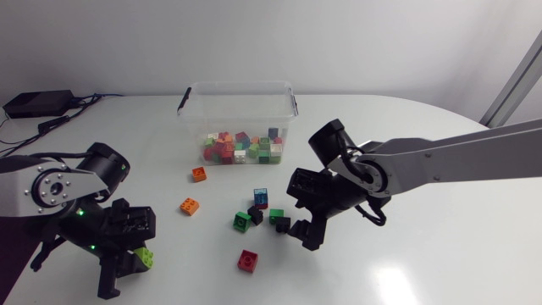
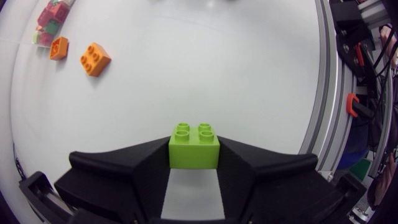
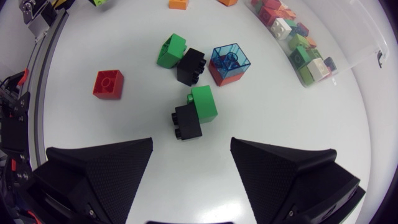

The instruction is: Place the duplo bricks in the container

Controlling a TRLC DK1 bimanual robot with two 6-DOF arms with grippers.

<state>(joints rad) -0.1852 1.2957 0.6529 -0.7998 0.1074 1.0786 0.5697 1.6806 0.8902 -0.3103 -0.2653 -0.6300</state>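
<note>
Lime and glossy, a four-stud brick [image 2: 194, 146] is clamped between the matte black left jaws over the white tabletop [image 2: 236, 74], well apart from the clear plastic container [image 1: 190, 106] heaped with mixed bricks. The right jaws stand apart above a cluster: a green-and-black pair [image 3: 196, 112] just ahead, then a green brick [image 3: 172, 50], a black brick [image 3: 190, 65], a translucent blue cube [image 3: 230, 62] and a red brick [image 3: 107, 84] off to one side. All three views show the orange bricks [image 1: 199, 174] lying between cluster and container.
</note>
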